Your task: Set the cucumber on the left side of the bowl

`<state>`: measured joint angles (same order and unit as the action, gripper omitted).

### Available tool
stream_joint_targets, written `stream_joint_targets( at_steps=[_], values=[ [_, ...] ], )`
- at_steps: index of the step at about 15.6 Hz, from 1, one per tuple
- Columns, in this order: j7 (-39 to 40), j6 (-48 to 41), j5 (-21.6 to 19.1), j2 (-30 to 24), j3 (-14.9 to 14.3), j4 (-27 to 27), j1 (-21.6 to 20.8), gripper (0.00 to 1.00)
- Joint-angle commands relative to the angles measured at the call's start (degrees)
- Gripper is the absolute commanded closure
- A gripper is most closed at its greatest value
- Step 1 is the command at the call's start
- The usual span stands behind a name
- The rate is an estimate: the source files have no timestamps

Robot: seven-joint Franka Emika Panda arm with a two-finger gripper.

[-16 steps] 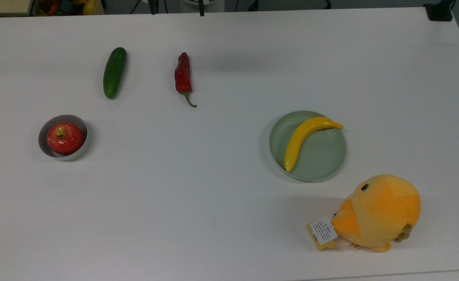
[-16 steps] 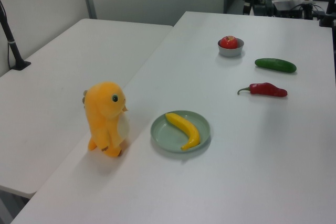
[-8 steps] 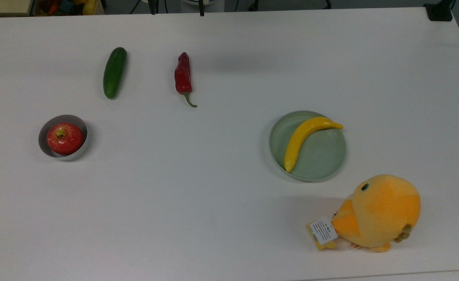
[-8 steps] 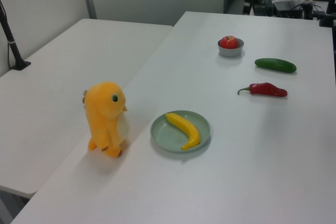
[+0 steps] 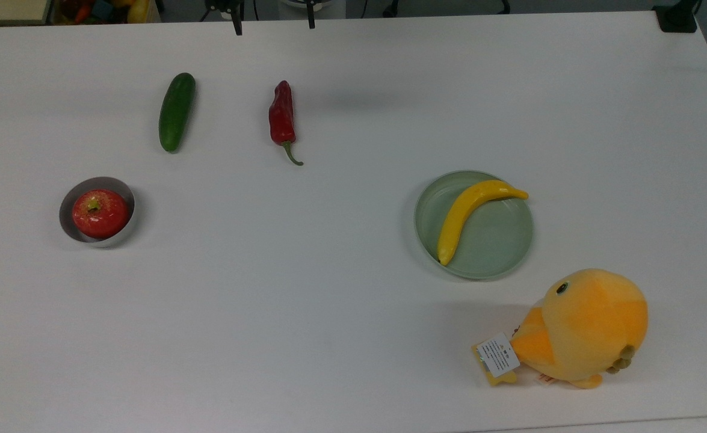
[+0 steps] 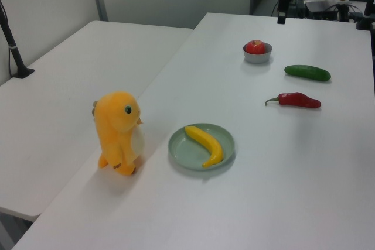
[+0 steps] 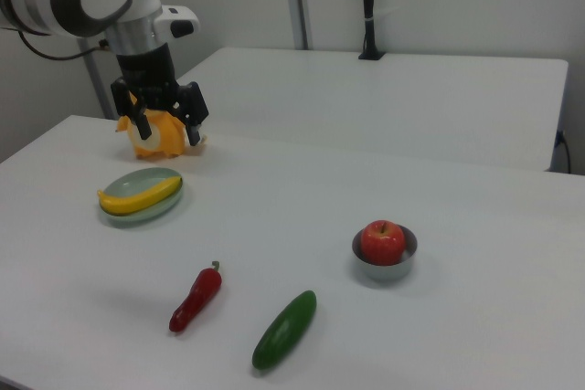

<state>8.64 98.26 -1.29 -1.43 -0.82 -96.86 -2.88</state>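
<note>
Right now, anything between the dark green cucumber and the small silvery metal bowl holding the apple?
Nothing. In the top view, only bare white table separates the dark green cucumber from the small silvery metal bowl; the right view agrees.

My pincer (image 5: 272,18): in the top view my two fingertips now reach further down from the upper edge than they did a second ago; the one on the top view's left (image 5: 237,25) hangs lowest, over the far rim of the worktop (image 5: 353,288).
My pincer, left view (image 6: 282,10): a dark finger now hangs lower at the upper edge, above the worktop's far end, where earlier it sat higher.
My fingers: they stand apart with a gap between them, nothing held.
My arm's shadow (image 5: 353,96): the faint grey patch on the worktop beside the chili looks about as before; I cannot tell any shift.
</note>
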Motion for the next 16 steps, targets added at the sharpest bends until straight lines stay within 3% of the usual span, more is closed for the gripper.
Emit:
stream_joint_targets(
  at_steps=[1,6,12,16],
  values=[
    [4.45,-3.33,1.03,-1.12,-0.66,-0.87,1.21,0.00],
    [5.15,-3.87,3.13,-1.03,-3.21,-0.35,4.37,0.00],
    [11.29,0.16,3.14,0.90,-11.38,-1.22,5.87,0.00],
    [11.22,6.48,3.14,3.09,-15.17,-5.95,5.87,0.00]
  ],
)
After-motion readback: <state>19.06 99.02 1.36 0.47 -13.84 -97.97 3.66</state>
